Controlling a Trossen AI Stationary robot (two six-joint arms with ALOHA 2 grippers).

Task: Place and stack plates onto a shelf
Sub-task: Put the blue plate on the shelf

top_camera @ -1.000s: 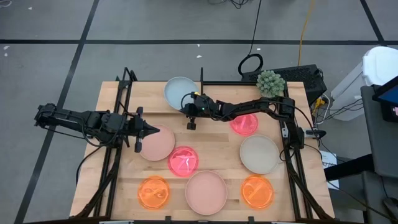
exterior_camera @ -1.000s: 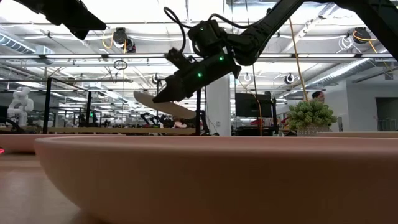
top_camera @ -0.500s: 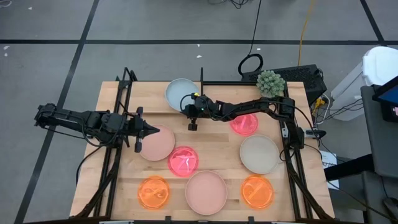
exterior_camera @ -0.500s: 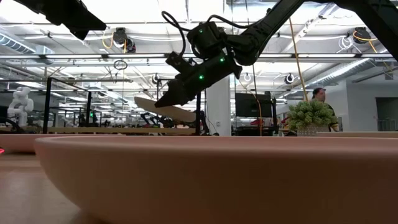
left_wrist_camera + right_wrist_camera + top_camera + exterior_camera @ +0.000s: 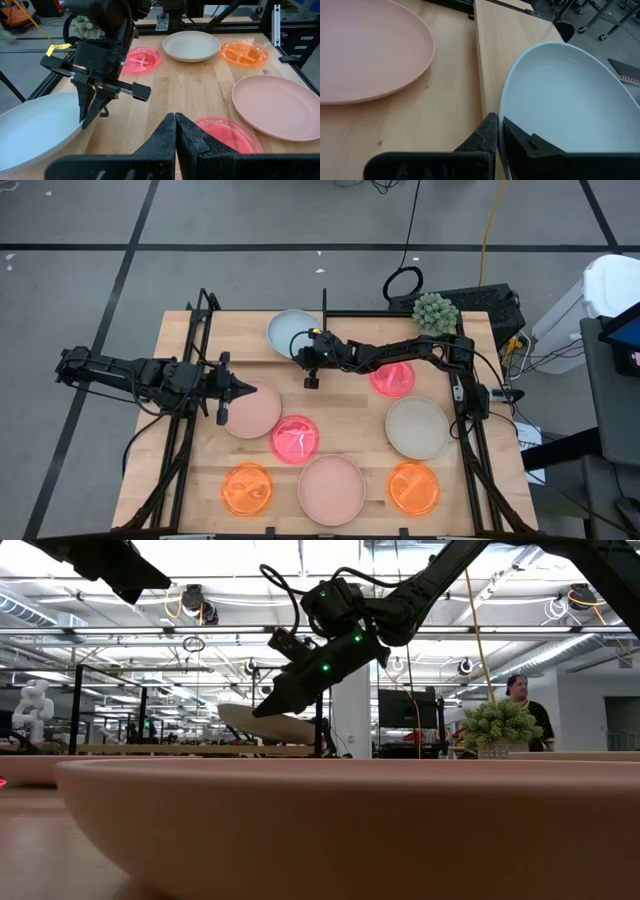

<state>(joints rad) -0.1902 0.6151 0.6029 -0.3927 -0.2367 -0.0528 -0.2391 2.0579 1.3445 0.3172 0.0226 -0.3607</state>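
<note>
First plate arriving at the shelf, seven left on the table.

The right gripper (image 5: 305, 352) pinches the rim of the light-blue plate (image 5: 290, 330) above the shelf (image 5: 240, 338) at upper centre; nothing is stacked yet. The left gripper (image 5: 232, 388), fingers together and empty, hovers at centre left over a pale-pink plate (image 5: 255, 410). The wooden tabletop (image 5: 350, 420) stands in an open workshop; a potted plant (image 5: 436, 312) sits at upper right.

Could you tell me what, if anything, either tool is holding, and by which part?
The right tool pinches the light-blue plate by its rim; the left tool holds nothing.
</note>
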